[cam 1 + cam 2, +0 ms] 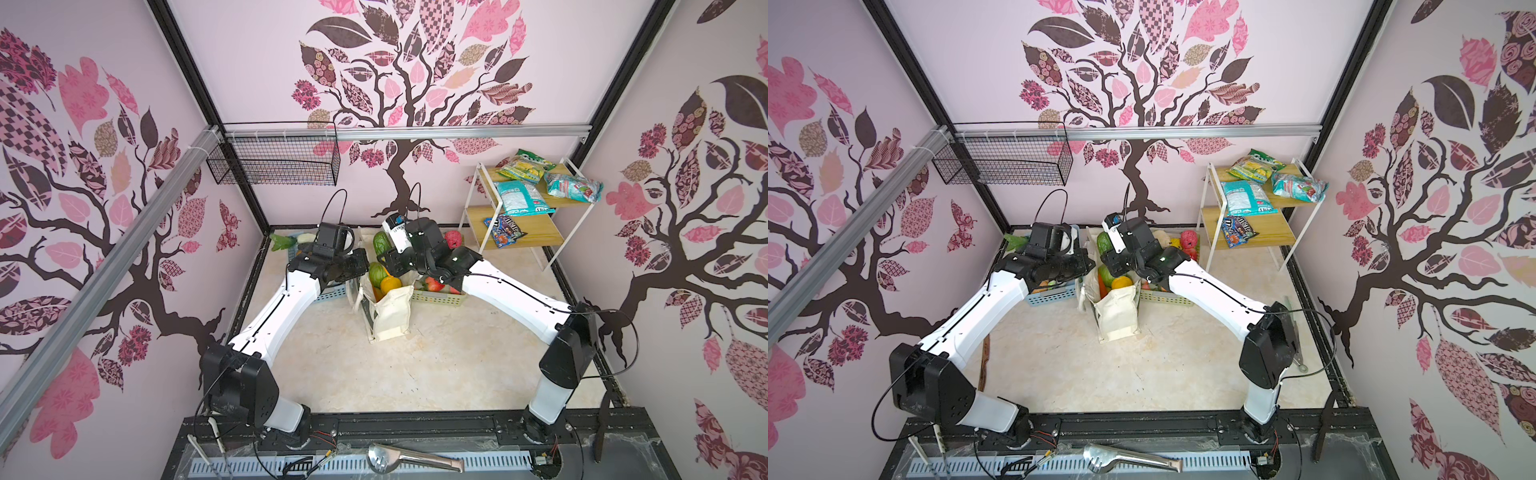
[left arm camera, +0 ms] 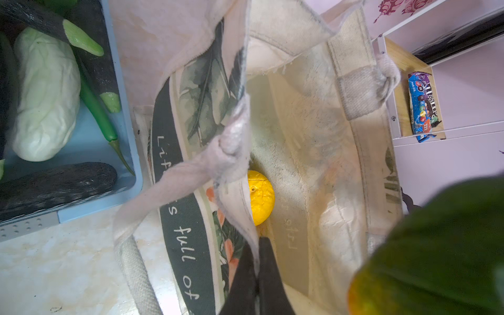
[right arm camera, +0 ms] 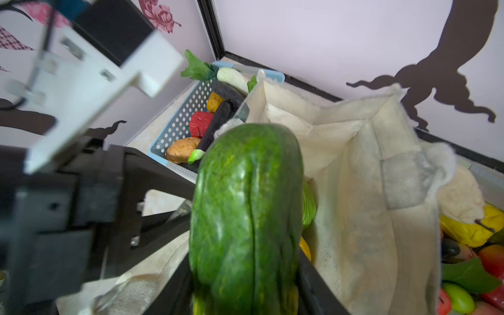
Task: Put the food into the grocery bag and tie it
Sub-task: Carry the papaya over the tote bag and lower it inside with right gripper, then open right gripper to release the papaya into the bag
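I am stretching both arms out from the front edge of the tabletop [image 1: 415, 374], and they are meeting over the grocery bag [image 1: 390, 316] near the middle of the back edge. My left arm [image 1: 286, 295] is slanting up from the front left corner, bent at the elbow, with its wrist tipping down. My right arm [image 1: 503, 286] is doing the same from the front right corner.

My left end effector [image 2: 257, 261] is squeezed shut on the top edge of the bag, on the side with the dark green panel [image 2: 169, 169] and the white words. The cloth is sitting between its two black fingers [image 2: 272, 272].

My right end effector [image 3: 245, 289] is gripping a long green fruit [image 3: 245, 204], with one finger on each side. The fruit is sticking straight out from the end effector, so its long side is running the way the fingers are pointing, toward the back left corner. In the left wrist view one end is showing yellow-orange. The fruit is hanging at the bag's open top. I cannot tell if its tip is inside.

The bag is standing upright with its mouth open, between the blue basket [image 1: 328, 295] and the beige basket [image 1: 436, 297]. A round yellow fruit [image 2: 260, 197] is lying at the bottom of the bag.
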Action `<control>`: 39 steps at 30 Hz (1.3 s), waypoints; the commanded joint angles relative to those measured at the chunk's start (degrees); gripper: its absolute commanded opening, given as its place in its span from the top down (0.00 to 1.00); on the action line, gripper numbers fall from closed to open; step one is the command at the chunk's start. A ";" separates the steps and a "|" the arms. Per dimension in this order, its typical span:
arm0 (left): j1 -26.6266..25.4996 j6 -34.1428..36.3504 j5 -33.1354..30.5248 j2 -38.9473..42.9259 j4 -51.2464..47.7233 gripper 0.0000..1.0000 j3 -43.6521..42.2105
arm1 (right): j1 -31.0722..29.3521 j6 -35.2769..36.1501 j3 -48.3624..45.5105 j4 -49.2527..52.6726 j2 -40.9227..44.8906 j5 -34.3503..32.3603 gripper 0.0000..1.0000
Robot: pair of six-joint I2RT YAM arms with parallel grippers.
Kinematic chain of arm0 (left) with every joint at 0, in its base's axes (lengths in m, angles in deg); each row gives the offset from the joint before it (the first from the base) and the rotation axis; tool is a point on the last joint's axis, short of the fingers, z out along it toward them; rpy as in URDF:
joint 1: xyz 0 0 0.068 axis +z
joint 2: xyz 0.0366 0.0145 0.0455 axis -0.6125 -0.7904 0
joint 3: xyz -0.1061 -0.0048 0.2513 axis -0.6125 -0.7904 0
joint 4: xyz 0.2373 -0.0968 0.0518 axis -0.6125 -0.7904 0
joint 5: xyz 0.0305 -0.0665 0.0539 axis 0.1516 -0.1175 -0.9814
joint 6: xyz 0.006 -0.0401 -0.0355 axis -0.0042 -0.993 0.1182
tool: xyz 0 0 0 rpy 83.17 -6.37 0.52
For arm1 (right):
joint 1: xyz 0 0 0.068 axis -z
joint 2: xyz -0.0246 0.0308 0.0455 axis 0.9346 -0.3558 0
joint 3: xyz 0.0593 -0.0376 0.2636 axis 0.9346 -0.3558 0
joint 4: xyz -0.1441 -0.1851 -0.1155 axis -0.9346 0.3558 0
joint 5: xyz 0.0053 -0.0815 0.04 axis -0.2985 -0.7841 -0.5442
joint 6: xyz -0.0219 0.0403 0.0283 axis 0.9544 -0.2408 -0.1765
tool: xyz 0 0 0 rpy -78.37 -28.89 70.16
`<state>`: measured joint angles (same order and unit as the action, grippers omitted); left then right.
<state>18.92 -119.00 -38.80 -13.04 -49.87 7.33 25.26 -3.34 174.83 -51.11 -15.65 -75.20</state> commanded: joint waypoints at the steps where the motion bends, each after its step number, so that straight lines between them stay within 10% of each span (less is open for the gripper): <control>1: -0.49 0.11 1.36 -0.20 -0.63 1.00 2.48 | 0.00 -1.74 -1.89 -1.45 -2.44 0.94 0.53; 22: -0.49 1.01 1.44 -1.52 -0.63 1.00 3.21 | 0.03 -1.61 -2.17 3.03 -15.96 3.95 0.48; 39: 0.39 0.09 -1.47 -0.38 -0.47 1.00 1.62 | -0.02 -2.09 -0.32 3.87 -10.42 1.80 0.20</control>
<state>18.94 -119.00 -39.48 -13.96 -50.68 8.09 25.46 -5.05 173.41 -51.46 -29.27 -72.31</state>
